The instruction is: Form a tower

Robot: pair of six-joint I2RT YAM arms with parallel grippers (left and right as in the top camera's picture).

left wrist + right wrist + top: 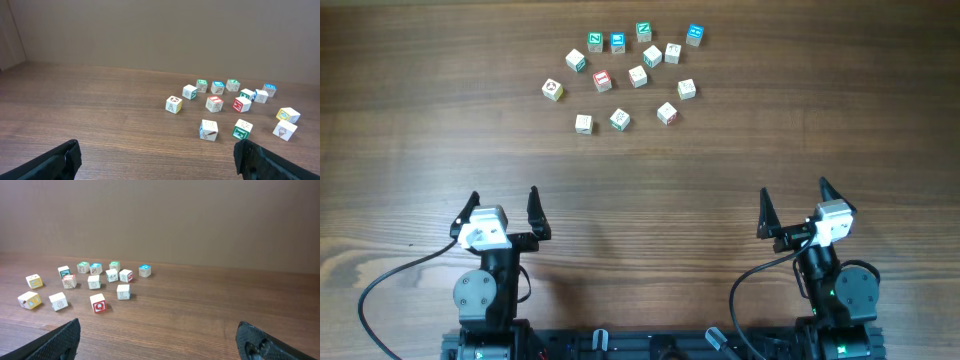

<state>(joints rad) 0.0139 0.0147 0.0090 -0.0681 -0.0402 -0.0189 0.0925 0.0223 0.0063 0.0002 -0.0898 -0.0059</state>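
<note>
I saw fourteen small pale wooden letter cubes [638, 75] lying loose on the wooden table [820, 130], clustered toward its far edge, about midway between the left and right edges. Each sat flat on the wood on its own, most with small gaps between them. A green-topped cube [644, 31] and a blue-topped cube [695, 36] lay farthest back. A red-faced cube [602, 80] sat mid-cluster, and a yellow-edged cube [553, 89] marked the left end. Three more formed the nearest row.

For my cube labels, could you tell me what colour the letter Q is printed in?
Red, on the Q cube; clearest in the right wrist view.
</note>
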